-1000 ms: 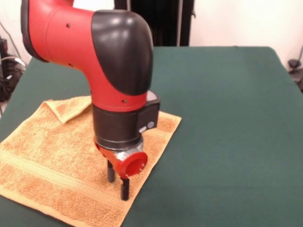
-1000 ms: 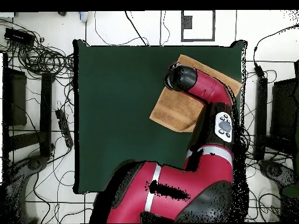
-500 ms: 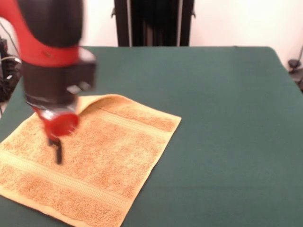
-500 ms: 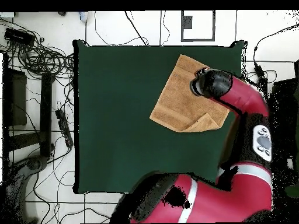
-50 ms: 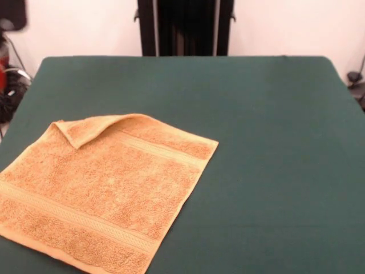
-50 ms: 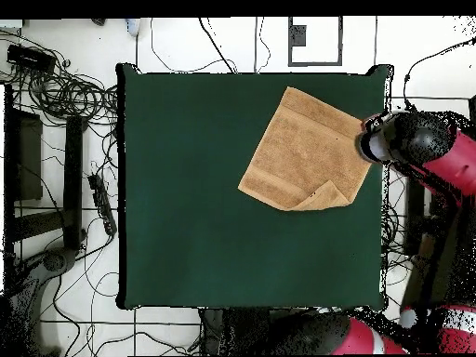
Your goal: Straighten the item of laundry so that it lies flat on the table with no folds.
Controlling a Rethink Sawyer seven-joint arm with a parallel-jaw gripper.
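Observation:
The item of laundry (image 5: 102,188) is an orange-tan towel lying at the front left of the green table (image 5: 274,142). Most of it is flat, but its far corner (image 5: 91,128) is folded over onto the cloth. The overhead view shows the towel (image 6: 302,153) at the table's (image 6: 186,186) upper right, with the folded corner (image 6: 325,197) at its lower edge. My gripper (image 6: 376,146) sits under the arm's black wrist end at the table's right edge, just beside the towel's right corner. It holds none of the cloth. The front view does not show the gripper.
The red arm (image 6: 437,158) runs down the right side of the overhead view, off the table. Tangled cables (image 6: 56,84) lie on the floor to the left. A black stand (image 5: 185,25) rises behind the table's far edge.
The arm has swung off the towel toward the table's side edge and almost left the front view. The towel has not moved, and its corner is still folded.

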